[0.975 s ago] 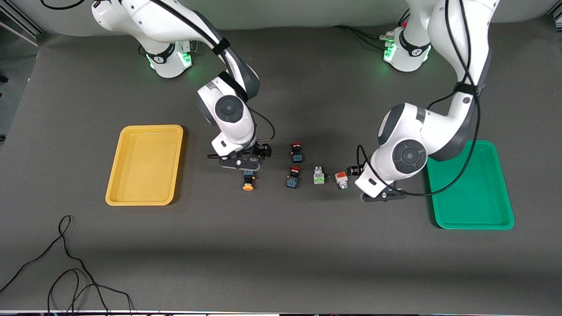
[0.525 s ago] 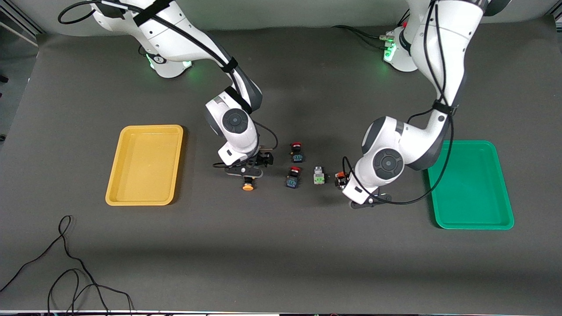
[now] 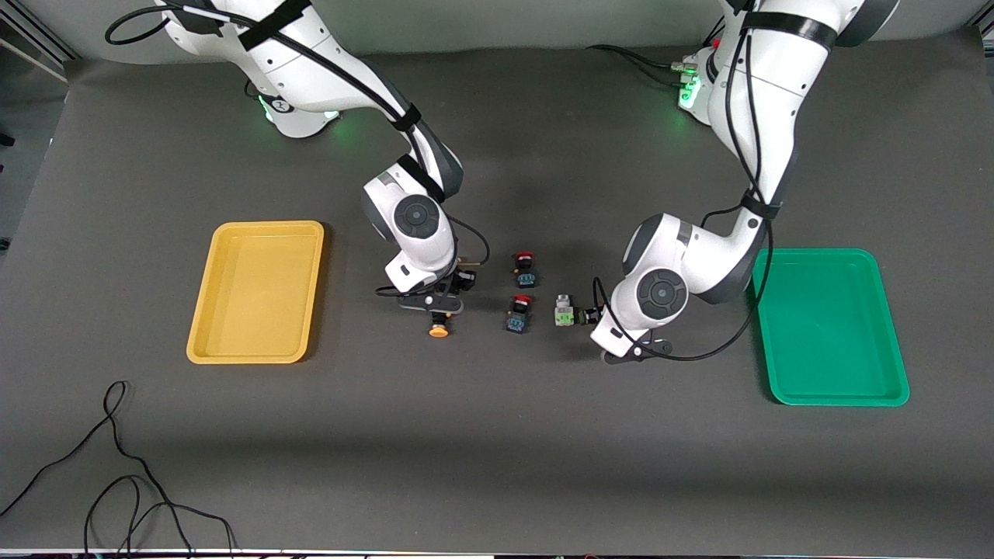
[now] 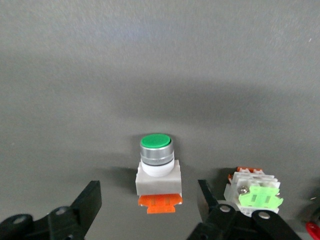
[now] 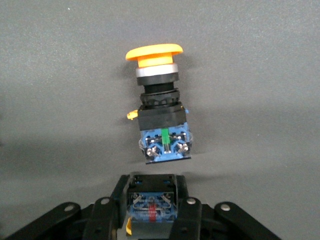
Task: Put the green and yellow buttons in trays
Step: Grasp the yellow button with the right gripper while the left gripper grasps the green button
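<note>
Yellow tray [image 3: 268, 225] at right arm's end of bench [image 3: 497, 435], ready to receive yellow caps. Right end effector [image 5: 150, 192] closing on one yellow button [image 5: 150, 207]; second yellow button [image 5: 159, 110] lying just beside. Left end effector [image 4: 147, 187] released, straddling green-capped button [image 4: 157, 167] for side grasp. Green tray [image 3: 815, 251] near left arm, keeping transfer short.
</note>
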Controlling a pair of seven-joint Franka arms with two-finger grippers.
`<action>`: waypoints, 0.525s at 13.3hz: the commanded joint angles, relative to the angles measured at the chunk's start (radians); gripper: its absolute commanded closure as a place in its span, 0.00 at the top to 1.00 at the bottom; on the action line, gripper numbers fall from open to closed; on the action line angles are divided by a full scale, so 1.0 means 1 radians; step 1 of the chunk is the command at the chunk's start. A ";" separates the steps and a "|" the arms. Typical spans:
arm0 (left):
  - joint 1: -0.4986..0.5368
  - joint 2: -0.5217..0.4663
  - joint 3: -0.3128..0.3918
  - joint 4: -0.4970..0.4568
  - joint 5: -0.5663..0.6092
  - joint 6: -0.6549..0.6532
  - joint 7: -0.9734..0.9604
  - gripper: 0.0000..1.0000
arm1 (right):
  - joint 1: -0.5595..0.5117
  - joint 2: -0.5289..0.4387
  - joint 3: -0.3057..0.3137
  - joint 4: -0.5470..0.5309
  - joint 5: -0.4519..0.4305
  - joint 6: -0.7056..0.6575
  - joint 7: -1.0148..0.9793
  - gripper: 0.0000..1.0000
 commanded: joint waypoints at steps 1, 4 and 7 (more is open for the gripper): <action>-0.030 0.003 0.008 -0.018 -0.008 0.033 -0.016 0.77 | -0.008 -0.046 -0.003 0.004 -0.021 -0.022 -0.023 0.32; -0.031 0.014 0.008 -0.018 -0.006 0.053 -0.014 0.00 | -0.069 -0.120 -0.003 0.134 0.008 -0.313 -0.067 0.31; -0.030 -0.003 0.008 -0.015 -0.006 0.034 -0.016 0.00 | -0.124 -0.192 -0.009 0.315 0.085 -0.626 -0.122 0.31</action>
